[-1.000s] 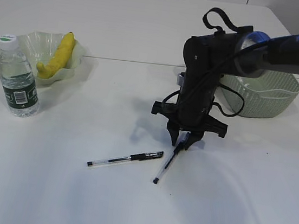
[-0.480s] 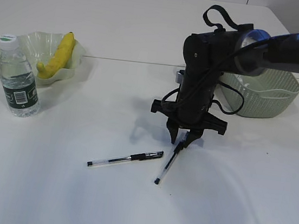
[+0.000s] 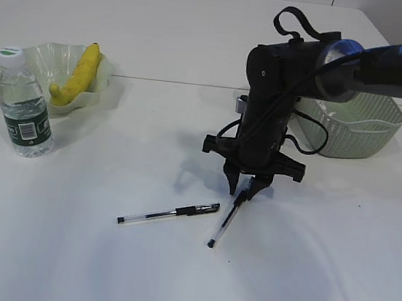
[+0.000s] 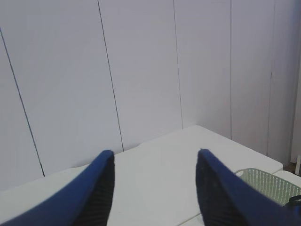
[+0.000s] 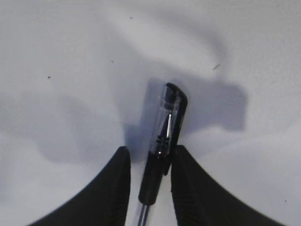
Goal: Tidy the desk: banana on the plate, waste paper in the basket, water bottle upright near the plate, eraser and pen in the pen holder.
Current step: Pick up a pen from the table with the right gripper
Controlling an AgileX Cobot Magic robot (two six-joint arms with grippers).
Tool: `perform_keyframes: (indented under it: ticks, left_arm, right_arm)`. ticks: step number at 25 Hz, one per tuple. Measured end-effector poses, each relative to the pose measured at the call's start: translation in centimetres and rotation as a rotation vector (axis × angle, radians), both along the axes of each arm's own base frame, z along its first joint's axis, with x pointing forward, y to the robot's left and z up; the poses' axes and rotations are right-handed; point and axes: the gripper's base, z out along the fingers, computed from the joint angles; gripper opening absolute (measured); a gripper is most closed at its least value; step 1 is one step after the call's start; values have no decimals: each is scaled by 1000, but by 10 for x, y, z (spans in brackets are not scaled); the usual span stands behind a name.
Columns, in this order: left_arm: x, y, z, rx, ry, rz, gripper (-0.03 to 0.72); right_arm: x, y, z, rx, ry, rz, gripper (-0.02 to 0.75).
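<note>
My right gripper (image 3: 244, 192) points down at the table's middle and straddles the capped end of a clear black-capped pen (image 5: 167, 122), whose barrel (image 3: 222, 226) runs toward the front. Its jaws stand open: the cap touches the right finger and a gap shows on the left. A second pen (image 3: 169, 214) lies just left. The banana (image 3: 78, 74) rests on the pale green plate (image 3: 47, 54), and the water bottle (image 3: 23, 106) stands upright beside it. My left gripper (image 4: 153, 155) is open, empty and raised toward the wall. Eraser and waste paper are out of view.
The green basket (image 3: 357, 129) stands at the right behind my right arm; its rim (image 4: 265, 181) also shows in the left wrist view. A small grey thing (image 3: 241, 102) peeks out behind the arm. A seam (image 3: 158, 81) joins two tables.
The right gripper has stayed still over the pen's cap. Both pens, the bottle and the banana lie where they were.
</note>
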Motion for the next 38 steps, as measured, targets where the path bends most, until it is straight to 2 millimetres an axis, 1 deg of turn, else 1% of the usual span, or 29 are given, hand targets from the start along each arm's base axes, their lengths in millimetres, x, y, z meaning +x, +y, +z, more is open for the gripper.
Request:
perform_keyframes:
  ticks: [12, 30, 32, 35, 38]
  left_arm:
    - [0, 0, 0, 0, 0, 0, 388]
    - [0, 0, 0, 0, 0, 0, 388]
    - [0, 0, 0, -1, -1, 2, 388]
    - [0, 1, 0, -2, -4, 6, 388]
    - [0, 1, 1, -3, -5, 8, 388]
  right_arm:
    - [0, 0, 0, -3, 0, 33, 230]
    - [-1, 1, 0, 13, 9, 26, 230]
    - [-1, 2, 0, 16, 11, 25, 207]
    - [-1, 2, 0, 17, 13, 24, 137]
    - [-1, 2, 0, 17, 13, 27, 116]
